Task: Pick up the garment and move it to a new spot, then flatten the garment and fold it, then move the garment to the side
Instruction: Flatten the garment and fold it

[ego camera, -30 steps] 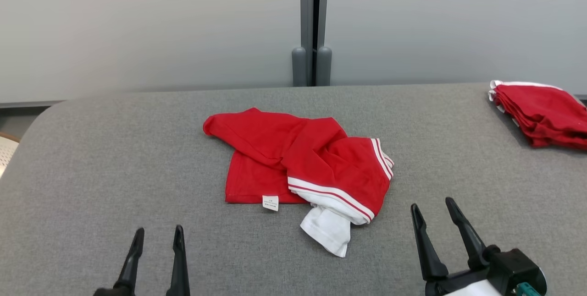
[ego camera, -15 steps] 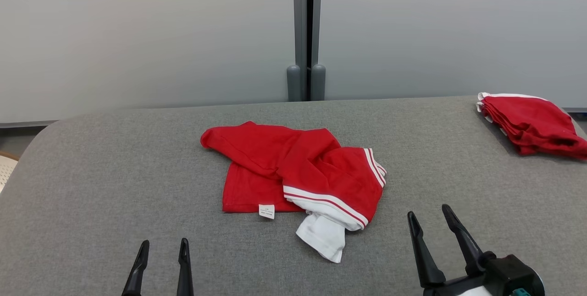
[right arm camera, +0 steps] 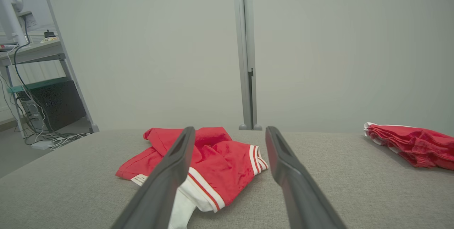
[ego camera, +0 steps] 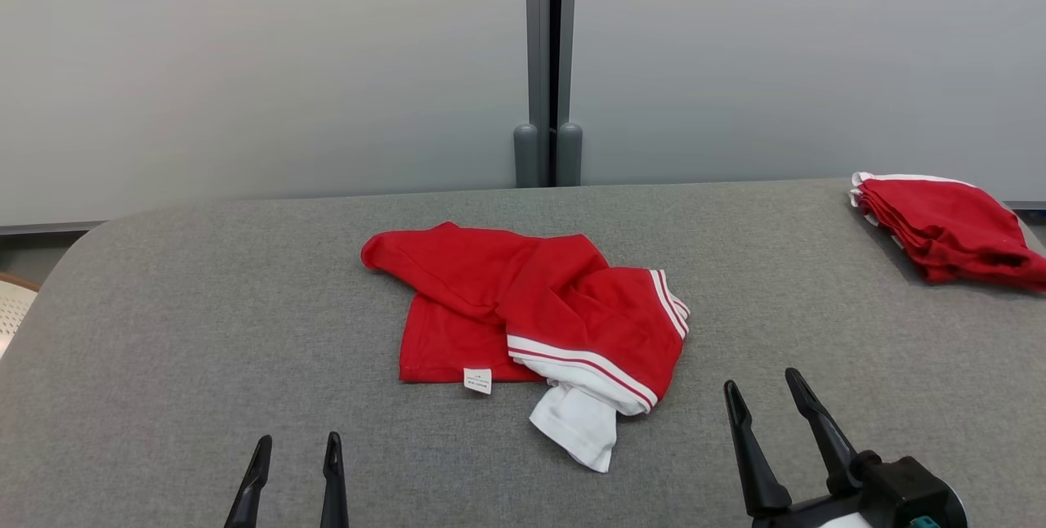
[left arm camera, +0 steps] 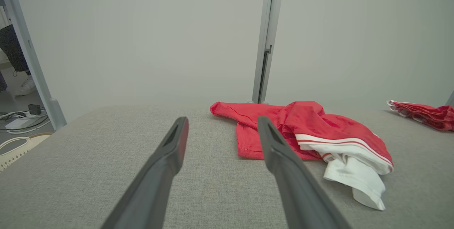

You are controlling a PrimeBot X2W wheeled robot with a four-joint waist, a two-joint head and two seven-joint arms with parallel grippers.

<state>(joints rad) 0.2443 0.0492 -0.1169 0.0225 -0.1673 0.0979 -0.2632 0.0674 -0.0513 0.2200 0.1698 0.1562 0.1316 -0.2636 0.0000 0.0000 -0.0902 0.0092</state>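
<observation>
I hold the left gripper [ego camera: 298,440] and right gripper [ego camera: 762,381] spread wide and empty, short of the crumpled red garment [ego camera: 531,324] mid-table [ego camera: 204,307] — shorts, I think — ready for pickup.

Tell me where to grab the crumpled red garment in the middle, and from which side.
Probably the raised striped fold on the right half of the crumpled red garment: it humps up off the table, offering an edge to pinch, while the left half lies flat. Come from the near right with the open right claw, the closest.
</observation>
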